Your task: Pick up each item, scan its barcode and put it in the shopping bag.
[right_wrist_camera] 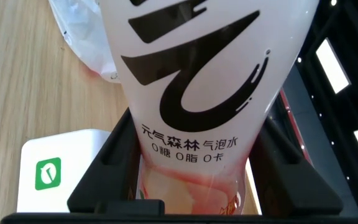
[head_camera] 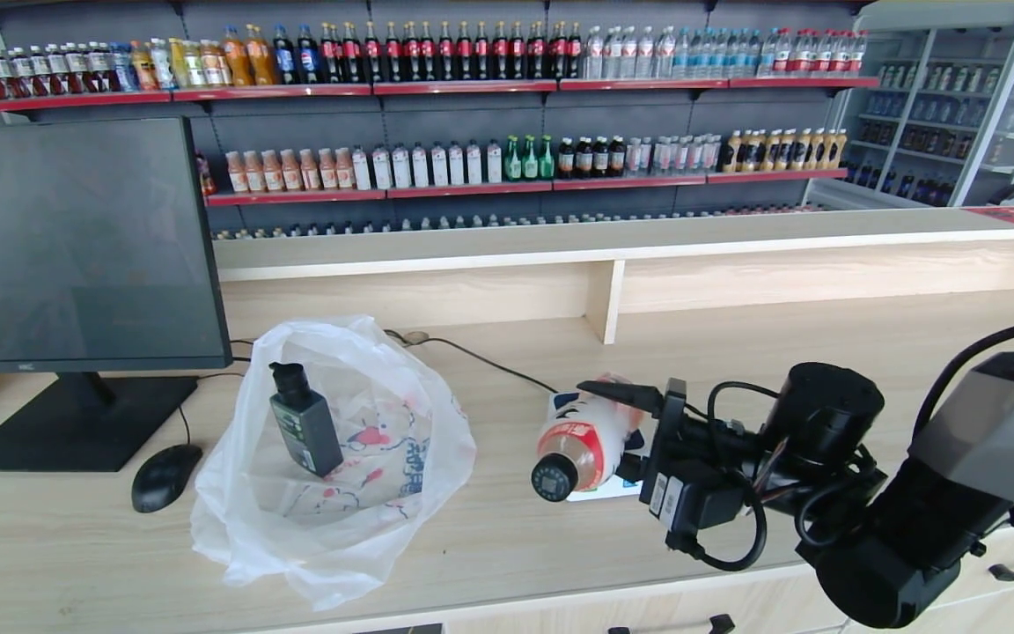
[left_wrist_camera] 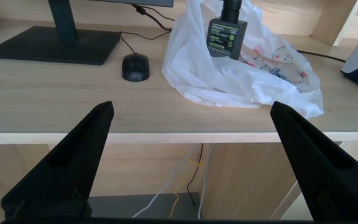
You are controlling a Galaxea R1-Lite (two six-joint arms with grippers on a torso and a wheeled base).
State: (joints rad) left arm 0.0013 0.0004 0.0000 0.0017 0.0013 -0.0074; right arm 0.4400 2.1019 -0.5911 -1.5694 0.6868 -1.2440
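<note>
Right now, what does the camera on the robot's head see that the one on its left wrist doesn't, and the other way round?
Only the head view: the drink shelves and the right fingers shut on a drink bottle held sideways. Only the left wrist view: the left fingers, spread open in front of the counter, and cables hanging under it. Both: the shopping bag with a dark bottle inside, the mouse and the monitor stand.

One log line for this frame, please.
right gripper: shut on bottle, held sideways over scanner | left gripper: open, empty | bag: holds one dark bottle | phase: likely scanning
</note>
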